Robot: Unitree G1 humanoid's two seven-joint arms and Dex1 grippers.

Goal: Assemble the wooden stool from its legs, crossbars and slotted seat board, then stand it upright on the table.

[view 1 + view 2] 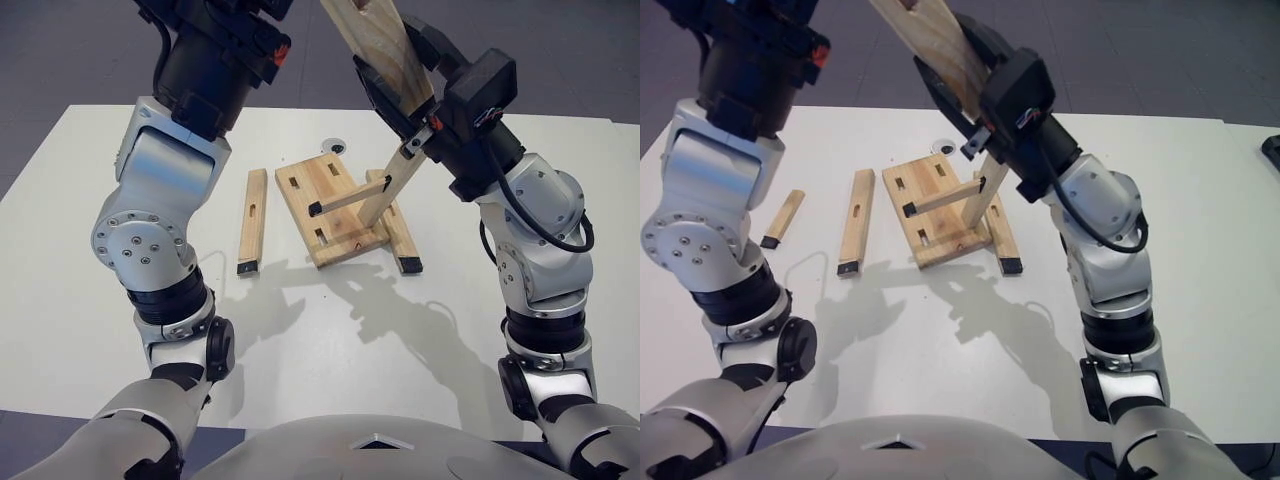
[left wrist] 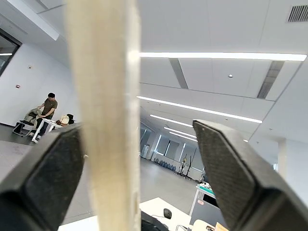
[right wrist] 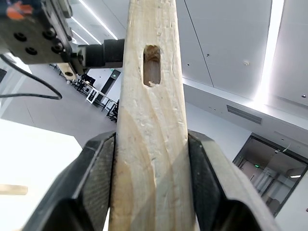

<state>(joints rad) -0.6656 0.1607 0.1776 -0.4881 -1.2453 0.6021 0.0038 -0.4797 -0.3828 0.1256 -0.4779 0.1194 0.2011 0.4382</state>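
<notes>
While my right gripper (image 3: 151, 147) clamps the slotted leg (image 3: 151, 108), I'd centre my open left gripper (image 2: 137, 144), apparently off-centre, before closing.

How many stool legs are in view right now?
4. Loose leg left of the seat board; standing leg planted on it; third leg along its right edge; raised leg in the right gripper.
</notes>
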